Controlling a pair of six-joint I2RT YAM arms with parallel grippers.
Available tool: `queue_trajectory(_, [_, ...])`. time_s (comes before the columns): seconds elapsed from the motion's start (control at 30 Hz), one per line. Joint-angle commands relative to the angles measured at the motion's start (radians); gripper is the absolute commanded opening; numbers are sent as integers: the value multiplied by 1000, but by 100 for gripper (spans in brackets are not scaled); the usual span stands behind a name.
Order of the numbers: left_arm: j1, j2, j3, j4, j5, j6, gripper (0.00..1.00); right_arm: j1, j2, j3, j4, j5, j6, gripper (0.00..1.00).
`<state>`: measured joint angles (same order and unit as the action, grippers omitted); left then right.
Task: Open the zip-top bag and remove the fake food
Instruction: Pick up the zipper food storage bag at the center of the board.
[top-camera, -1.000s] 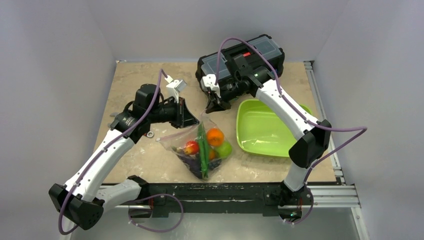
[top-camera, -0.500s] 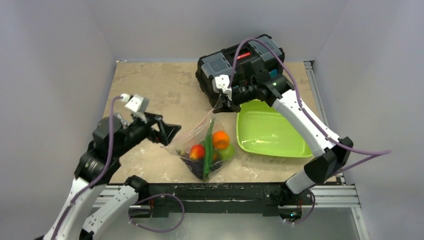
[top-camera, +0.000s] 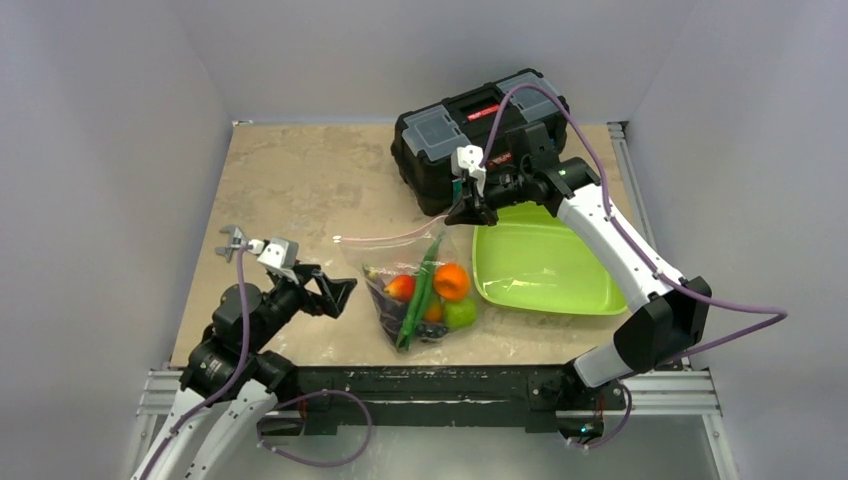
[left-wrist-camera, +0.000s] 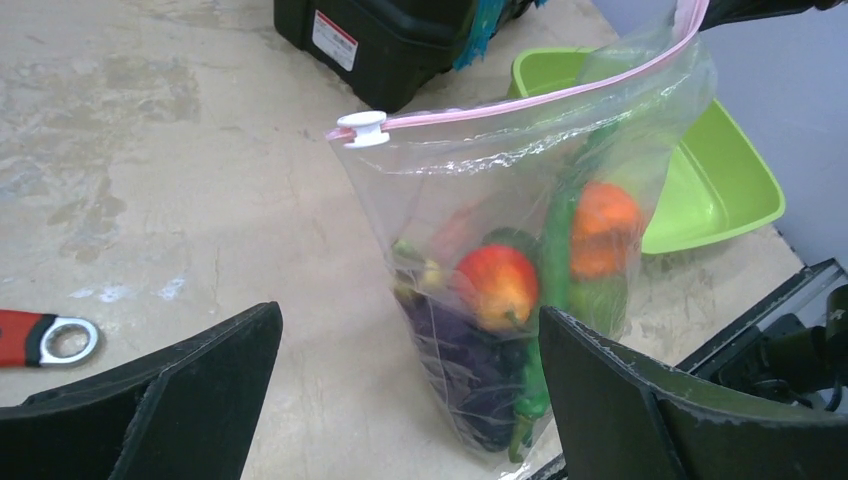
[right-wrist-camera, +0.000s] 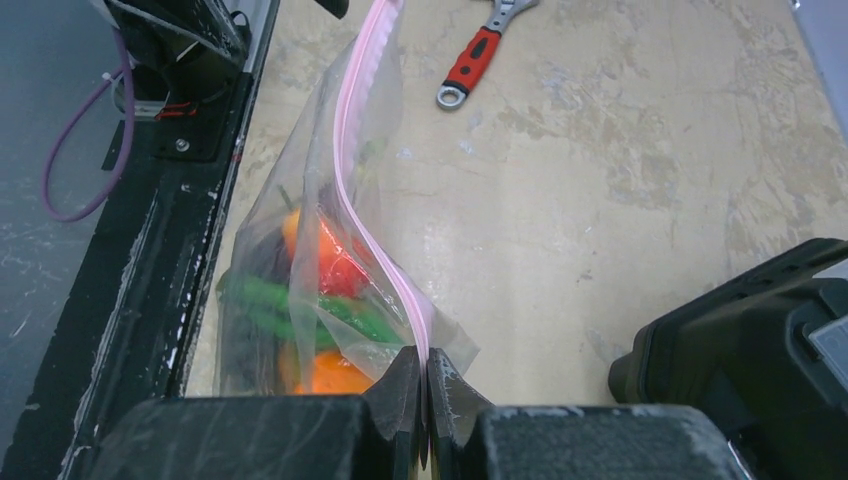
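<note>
Possibly the thin plastic slips free: the right gripper (right-wrist-camera: 425, 365), clamped on the pink zip strip (right-wrist-camera: 342, 150) at the 1 o'clock corner of the zip-top bag (left-wrist-camera: 450, 190), holds that edge up alone, while the fake food (top-camera: 452, 281) weighs the bag down on the table (top-camera: 300, 180) near 6 o'clock. The right arm reaches across the green tray (top-camera: 540, 270); the left gripper (top-camera: 335, 290), spread wide, hovers at the bag's 9 o'clock.
</note>
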<state>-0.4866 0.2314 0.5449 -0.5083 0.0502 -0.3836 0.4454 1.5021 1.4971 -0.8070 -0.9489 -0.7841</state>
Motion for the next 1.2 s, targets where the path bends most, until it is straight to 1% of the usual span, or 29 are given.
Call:
queue_trajectory(0.0, [-2,12,-30,136,45,-68,100,3,-50,-17,44,-53,16,0])
queue_trajectory(0.13, [-2,21,-119,236,114,-116,97,3,-58,-36,48,-51,14,0])
queue_trajectory(0.2, [-2,16,-145,293,164,-101,95,3,-60,-37,45,-51,14,0])
queue_trajectory(0.27, [-2,12,-151,303,179,-78,95,3,-62,-40,43,-52,13,0])
queue_trajectory(0.33, [-3,8,-165,311,171,-70,95,3,-63,-39,41,-58,9,0])
queue_trajectory(0.43, [-2,15,-212,382,174,-106,96,3,-59,-37,29,-60,-1,0])
queue_trajectory(0.5, [-2,27,-241,435,200,-122,97,2,-60,-36,26,-61,-3,0])
queue_trajectory(0.53, [-2,32,-249,453,212,-123,99,2,-60,-35,25,-60,-3,0])
queue_trajectory(0.77, [-2,40,-274,492,194,-105,100,3,-57,-32,12,-67,-14,0])
queue_trajectory(0.83, [-2,45,-296,546,195,-98,100,2,-56,-32,11,-68,-15,0])
queue_trajectory(0.97, [-3,71,-349,639,231,-67,96,2,-59,-31,7,-70,-17,0])
queue_trajectory(1.17, [-2,103,-426,824,235,-30,95,2,-59,-28,-7,-84,-29,0])
